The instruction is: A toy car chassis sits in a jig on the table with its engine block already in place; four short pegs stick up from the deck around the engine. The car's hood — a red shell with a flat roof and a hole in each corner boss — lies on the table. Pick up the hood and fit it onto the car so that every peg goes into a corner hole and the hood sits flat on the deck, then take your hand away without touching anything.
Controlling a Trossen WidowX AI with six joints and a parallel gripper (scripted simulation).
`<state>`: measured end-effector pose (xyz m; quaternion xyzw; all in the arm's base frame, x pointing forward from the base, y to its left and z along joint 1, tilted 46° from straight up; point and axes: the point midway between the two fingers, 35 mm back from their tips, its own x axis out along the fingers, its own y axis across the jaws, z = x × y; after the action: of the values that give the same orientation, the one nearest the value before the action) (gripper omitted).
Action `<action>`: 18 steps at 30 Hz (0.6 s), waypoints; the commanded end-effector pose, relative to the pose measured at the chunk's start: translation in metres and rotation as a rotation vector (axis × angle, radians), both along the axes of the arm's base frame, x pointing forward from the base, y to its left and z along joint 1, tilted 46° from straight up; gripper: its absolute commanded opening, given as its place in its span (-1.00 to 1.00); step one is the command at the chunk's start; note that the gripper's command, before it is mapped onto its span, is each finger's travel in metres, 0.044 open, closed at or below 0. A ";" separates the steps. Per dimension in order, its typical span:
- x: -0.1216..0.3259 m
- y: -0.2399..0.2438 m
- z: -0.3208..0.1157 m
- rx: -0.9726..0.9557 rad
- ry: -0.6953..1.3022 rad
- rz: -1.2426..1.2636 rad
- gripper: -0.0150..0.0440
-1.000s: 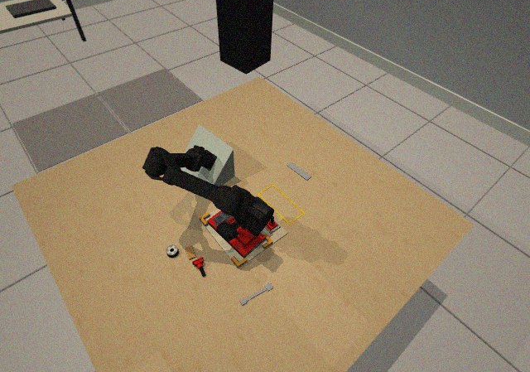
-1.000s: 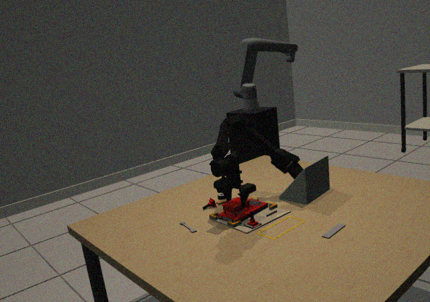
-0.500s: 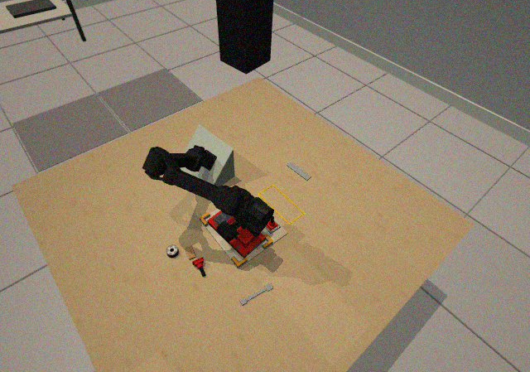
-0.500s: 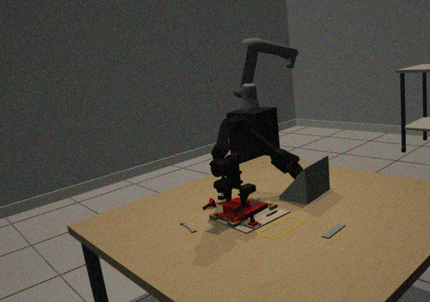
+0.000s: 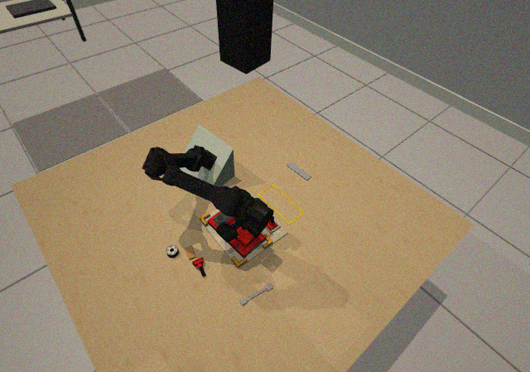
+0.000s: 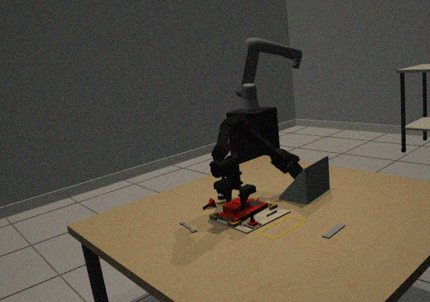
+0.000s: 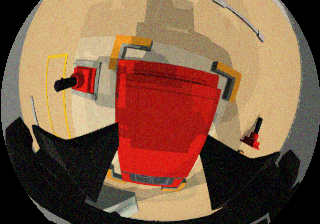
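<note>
The red hood (image 5: pixel 245 234) (image 6: pixel 232 208) (image 7: pixel 162 114) is between the two black fingers of my gripper (image 5: pixel 243 229) (image 6: pixel 236 202) (image 7: pixel 162 132), which is shut on its sides. The hood is over the deck of the red chassis (image 5: pixel 245 251) (image 6: pixel 258 206), close to it and looking about level. Whether it sits fully flat cannot be told. The chassis lies in the jig, between its orange corner brackets (image 5: pixel 239 261) (image 6: pixel 234 223) (image 7: pixel 133 40). The pegs, the corner holes and the engine block are hidden.
A small red part with a black post (image 5: pixel 272 225) (image 6: pixel 252 222) (image 7: pixel 86 80) stands beside the chassis. A red-and-black piece (image 5: pixel 198 263) (image 7: pixel 254 140) and a wheel (image 5: pixel 171 251) lie on the other side. A grey wedge (image 5: pixel 216 152) (image 6: pixel 316 182) stands behind. A grey wrench-shaped bar (image 5: pixel 257 294) (image 6: pixel 188 227) lies nearby.
</note>
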<state>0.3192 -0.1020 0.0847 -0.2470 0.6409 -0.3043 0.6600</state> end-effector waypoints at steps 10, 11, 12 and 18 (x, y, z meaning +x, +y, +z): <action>0.000 -0.004 -0.004 -0.003 0.001 0.002 -0.49; 0.000 -0.004 -0.004 -0.003 0.001 0.002 -0.49; 0.000 -0.005 -0.004 -0.003 0.001 0.002 -0.49; 0.000 -0.006 -0.006 -0.003 0.001 0.002 -0.49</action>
<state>0.3192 -0.1072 0.0799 -0.2467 0.6405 -0.3050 0.6602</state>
